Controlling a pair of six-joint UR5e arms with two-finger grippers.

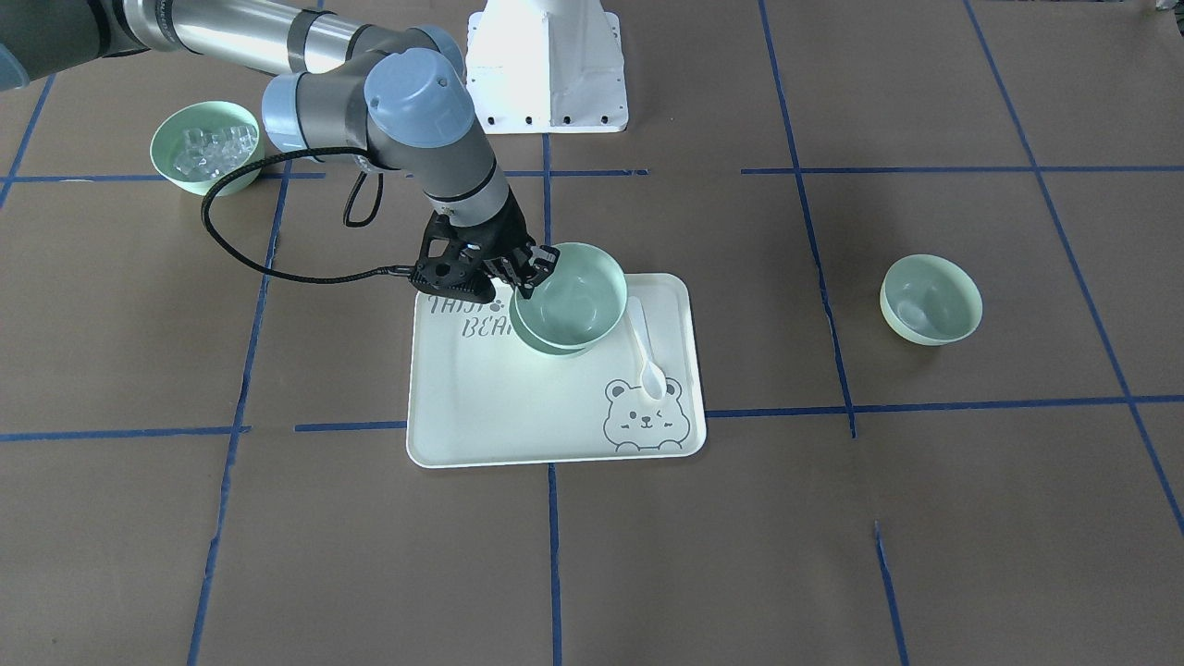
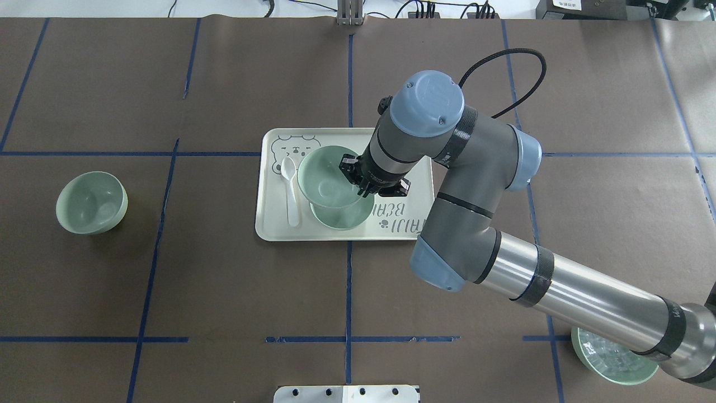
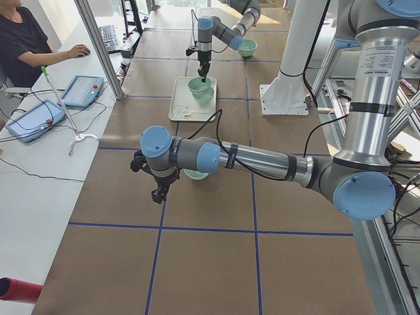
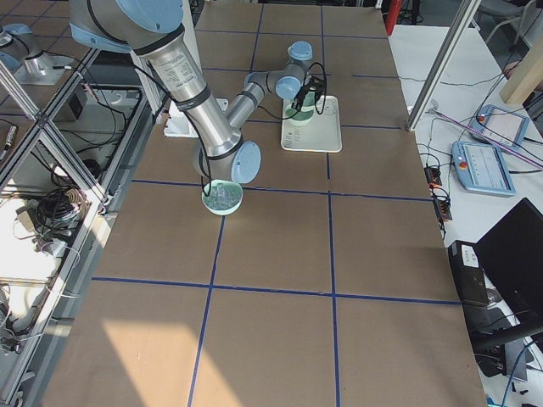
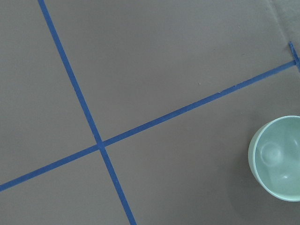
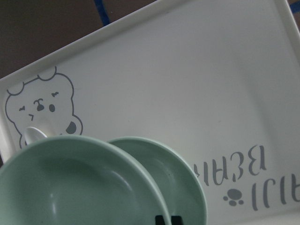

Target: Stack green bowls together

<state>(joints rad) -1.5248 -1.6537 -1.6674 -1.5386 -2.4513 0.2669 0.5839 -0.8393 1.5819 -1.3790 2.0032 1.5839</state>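
Note:
My right gripper [image 1: 532, 270] is shut on the rim of one green bowl [image 1: 583, 291] and holds it over the cream bear tray [image 1: 518, 416]. The bowl sits offset above a second green bowl [image 1: 555, 344] that stands on the tray. In the overhead view the held bowl [image 2: 324, 179] overlaps the lower one [image 2: 344, 217]. A third green bowl [image 2: 91, 201] stands alone on the table, also in the left wrist view [image 5: 279, 157]. My left gripper [image 3: 157, 195] hovers near that bowl [image 3: 195, 174]; I cannot tell if it is open.
A white spoon [image 1: 647, 351] lies on the tray beside the bowls. A matching green bowl with clear ice-like pieces [image 1: 205, 146] stands near the right arm's base side [image 2: 612, 358]. Blue tape lines cross the brown table. An operator sits by the far edge [image 3: 26, 39].

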